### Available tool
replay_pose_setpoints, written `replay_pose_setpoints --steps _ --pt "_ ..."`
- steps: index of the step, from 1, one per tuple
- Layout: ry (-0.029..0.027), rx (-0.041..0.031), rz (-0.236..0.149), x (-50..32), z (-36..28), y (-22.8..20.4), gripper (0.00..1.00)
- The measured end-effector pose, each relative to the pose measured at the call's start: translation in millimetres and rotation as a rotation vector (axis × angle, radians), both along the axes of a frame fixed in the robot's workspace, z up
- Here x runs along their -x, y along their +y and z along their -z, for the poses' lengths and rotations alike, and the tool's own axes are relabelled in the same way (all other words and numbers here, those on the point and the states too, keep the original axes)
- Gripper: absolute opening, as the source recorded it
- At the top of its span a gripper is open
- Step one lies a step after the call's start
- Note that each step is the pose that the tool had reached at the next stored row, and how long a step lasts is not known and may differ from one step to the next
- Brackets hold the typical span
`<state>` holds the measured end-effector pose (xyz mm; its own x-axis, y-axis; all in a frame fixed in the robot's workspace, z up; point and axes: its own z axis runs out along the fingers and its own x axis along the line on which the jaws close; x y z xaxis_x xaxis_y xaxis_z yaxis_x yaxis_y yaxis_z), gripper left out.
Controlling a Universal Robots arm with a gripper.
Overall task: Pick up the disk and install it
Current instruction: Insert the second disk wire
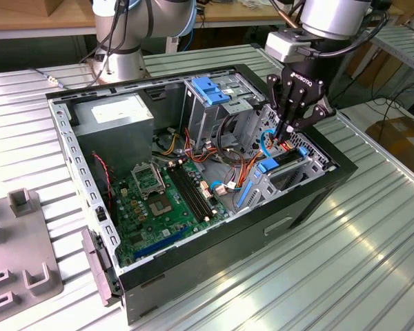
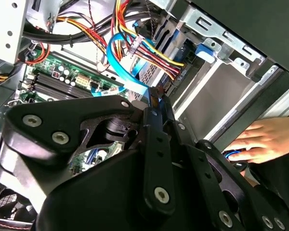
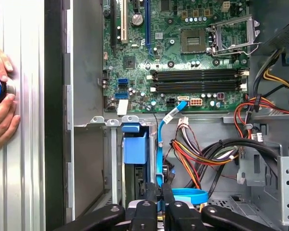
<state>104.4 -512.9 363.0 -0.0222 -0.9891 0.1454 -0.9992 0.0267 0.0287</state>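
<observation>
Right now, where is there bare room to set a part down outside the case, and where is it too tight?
Free: the ribbed metal table on the exterior view's right of the computer case. Crowded: inside, around the gripper, the blue cable and wire bundle beside the drive cage. A hand rests on the table beside the case.

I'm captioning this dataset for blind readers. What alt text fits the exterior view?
A robot arm's black gripper reaches down into an open computer case on a metal table, at a drive bay with blue plastic brackets. The green motherboard lies exposed on the case floor.
</observation>
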Motion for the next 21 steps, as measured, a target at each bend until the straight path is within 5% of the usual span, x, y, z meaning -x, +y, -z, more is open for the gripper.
replay_pose_setpoints --steps 3,6,7,9,13,14,17,18,21 --pt "0.0000 -0.0004 0.000 0.0 0.8 -6.3 0.16" --pt "0.0000 -0.0227 0.000 0.0 4.4 -14.3 0.16" --pt "-0.0001 -0.0421 0.000 0.0 5.4 -16.5 0.16" --pt "0.0000 -0.0562 0.000 0.0 6.6 -18.4 0.16" --pt "-0.0001 -0.0603 -0.001 0.0 8.8 -18.9 0.16" --pt "0.0000 -0.0684 -0.001 0.1 8.9 -19.3 0.16" --pt "0.0000 -0.1213 -0.001 0.0 9.0 -22.4 0.16" --pt "-0.0001 -0.1277 -0.001 0.1 9.1 -23.0 0.16" --pt "0.0000 -0.1289 -0.001 0.0 9.5 -23.8 0.16"
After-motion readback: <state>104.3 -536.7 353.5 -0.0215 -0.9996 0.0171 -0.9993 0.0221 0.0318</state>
